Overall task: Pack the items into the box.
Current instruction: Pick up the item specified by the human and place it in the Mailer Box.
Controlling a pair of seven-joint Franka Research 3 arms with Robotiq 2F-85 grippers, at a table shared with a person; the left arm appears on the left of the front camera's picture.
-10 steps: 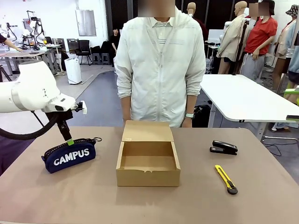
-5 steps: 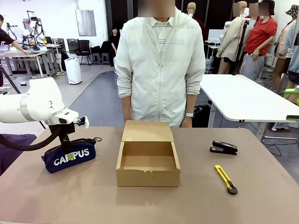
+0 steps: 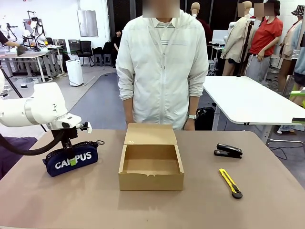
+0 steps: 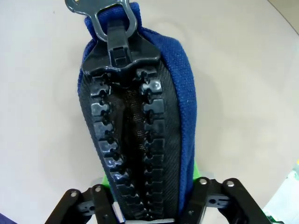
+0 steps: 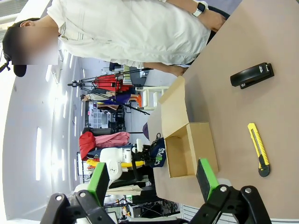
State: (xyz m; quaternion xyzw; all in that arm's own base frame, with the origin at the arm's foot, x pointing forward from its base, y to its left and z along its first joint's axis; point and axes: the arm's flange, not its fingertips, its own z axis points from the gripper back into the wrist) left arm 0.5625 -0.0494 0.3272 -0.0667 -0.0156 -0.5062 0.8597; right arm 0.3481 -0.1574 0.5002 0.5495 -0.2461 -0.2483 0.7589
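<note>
the left fingers (image 3: 72, 160) are down on the navy-blue zip pouch (image 3: 59, 164), straddling it across its middle. in the front view one green pad (image 3: 73, 161) sits against the near face of the pouch, covering part of the white "campus" lettering. in the left wrist view the pouch (image 4: 140, 116) runs straight out from between the left fingers (image 4: 149, 186), its black zip (image 4: 128, 140) uppermost and the metal zip pull (image 4: 110, 18) at the far end. the pouch fills the gap between the fingers, with green showing low down on either flank. i cannot tell whether they press it or only flank it. the pouch rests on the bench (image 3: 95, 205).

the tan cardboard box (image 3: 151, 181) stands to the right of the left fingers, well apart from them, with its flap lid tipped up at the far side and its inside bare. a person (image 3: 162, 71) in a pale jacket stands just behind it.

the right fingers (image 5: 152, 179) are spread wide with nothing between them, green pads facing each other. well beyond them lies the box (image 5: 203, 140), seen across the gap between the pads. the yellow-and-black utility knife (image 5: 258, 148) lies flat on the bench out past one finger, and a black stapler (image 5: 252, 74) is farther off. in the front view the knife (image 3: 230, 182) is on the far side of the box from the left fingers, near the stapler (image 3: 228, 150) but apart from it.
</note>
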